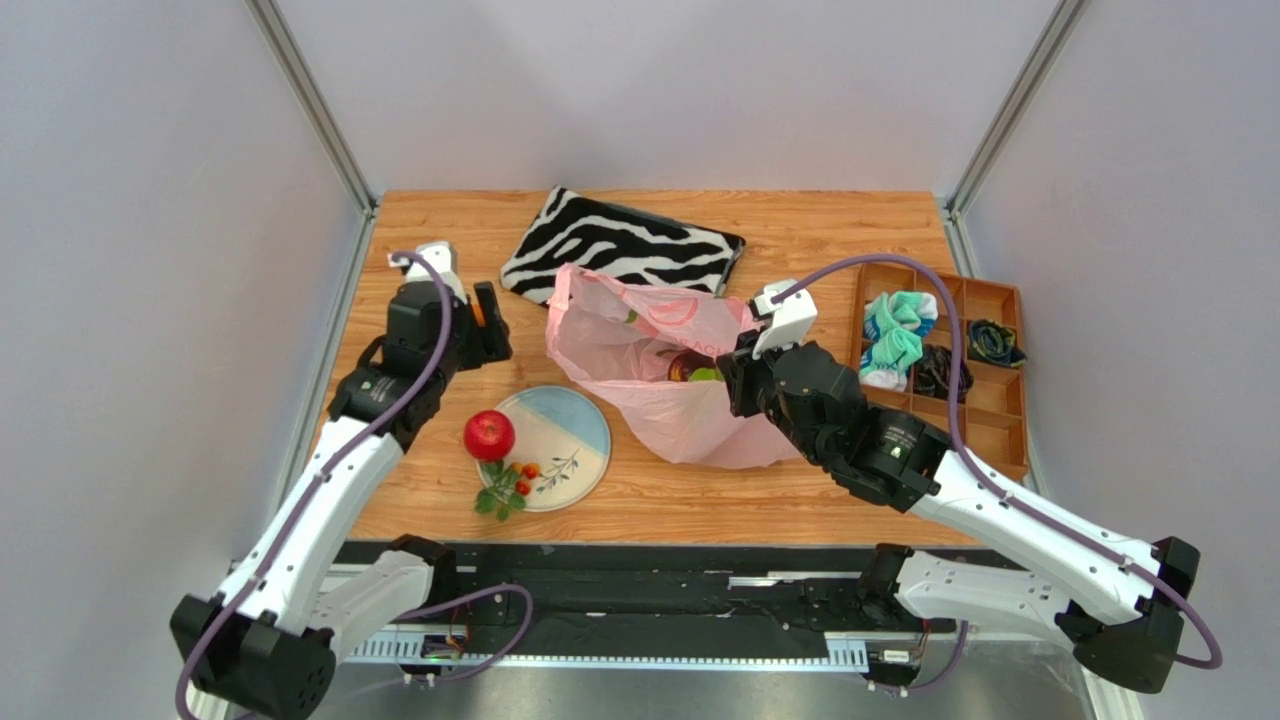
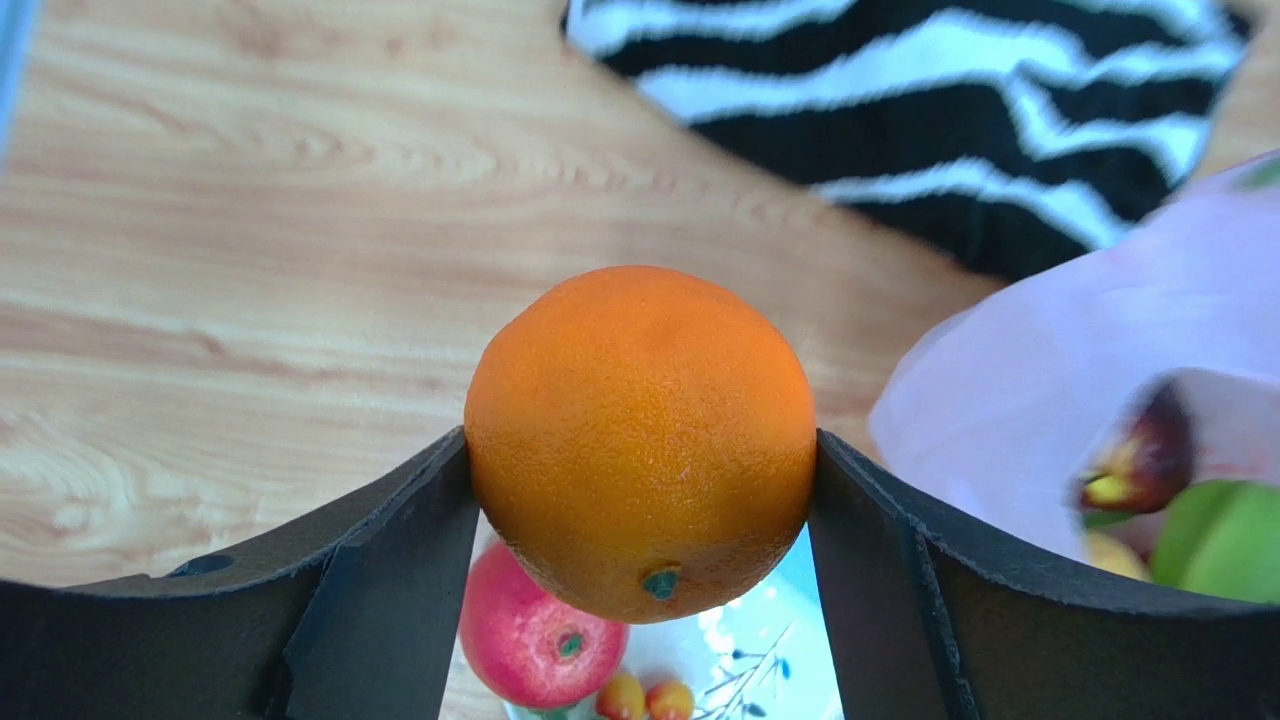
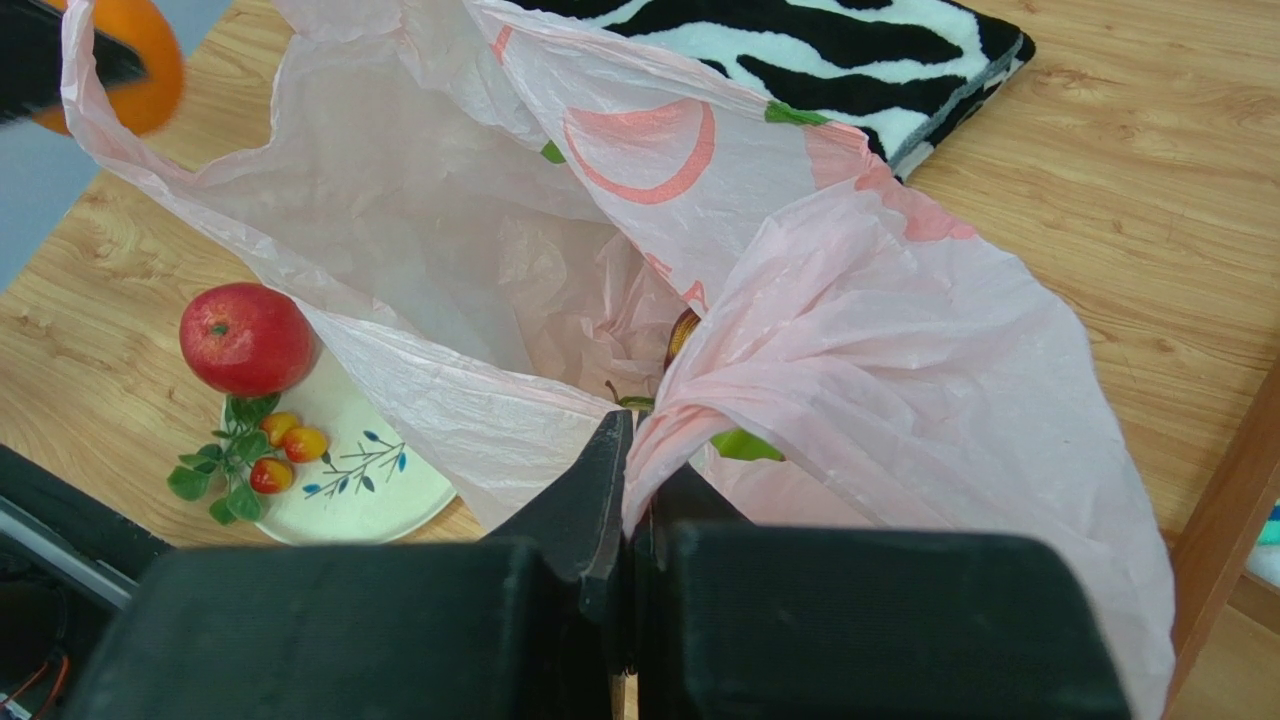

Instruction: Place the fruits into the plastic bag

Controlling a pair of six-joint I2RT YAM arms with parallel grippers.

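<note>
My left gripper (image 2: 643,495) is shut on the orange (image 2: 642,438) and holds it above the table, left of the pink plastic bag (image 1: 661,375). The orange shows between its fingers in the top view (image 1: 478,312). My right gripper (image 3: 631,465) is shut on the bag's rim (image 3: 706,398) and holds its mouth up. Inside the bag lie a dark maroon fruit (image 2: 1145,458) and a green one (image 2: 1225,540). The red apple (image 1: 489,435) and the berry sprig (image 1: 511,488) sit on the blue-and-cream plate (image 1: 579,428).
A zebra-striped pouch (image 1: 619,245) lies behind the bag. A wooden divided tray (image 1: 992,420) with cloth items stands at the right edge. Bare wood lies at the table's far left.
</note>
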